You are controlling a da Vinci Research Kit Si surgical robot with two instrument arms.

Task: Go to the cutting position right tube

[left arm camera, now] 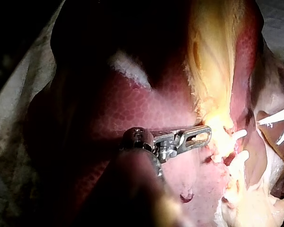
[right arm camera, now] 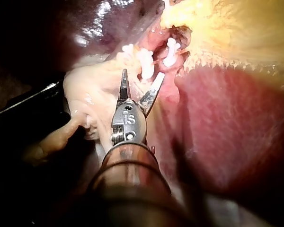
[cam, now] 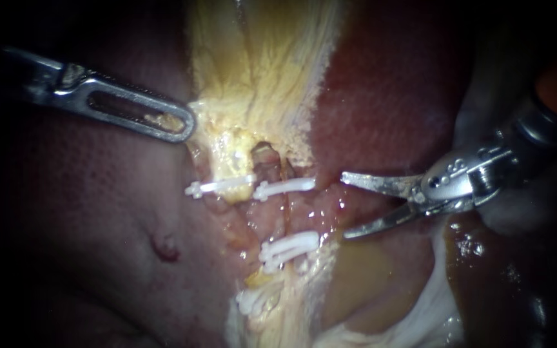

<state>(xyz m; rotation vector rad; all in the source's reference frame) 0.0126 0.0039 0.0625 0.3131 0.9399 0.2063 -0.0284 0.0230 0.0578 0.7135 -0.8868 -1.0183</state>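
Liver (cam: 85, 212) is seen across most of the endoscope view, dark red on both sides. It is split down the middle by a band of yellow tissue (cam: 259, 58), which is ragged along its edges.

From the left the left instrument (cam: 182, 124) is brought in, its shaft lying over the liver. Its pincer is closed on the edge of the yellow tissue, and a scrap of that tissue shows through the slot in its flat jaw. In the left wrist view the same tip (left arm camera: 201, 137) is pressed against the bright yellow edge.

From the right the right instrument (cam: 344, 206) is brought in. Its pincer is made of two slim curved blades. It stands open and holds nothing.

The right tube (cam: 285, 209) is seen as a thin reddish strand running down the middle of the exposed tissue. It is crossed above by a white upper clip (cam: 285, 187) and below by white lower clips (cam: 289, 248). The open blade tips are held just beside the tube, level with the stretch between those clips and apart from it. In the right wrist view the clips (right arm camera: 170, 53) lie just ahead of the blades.
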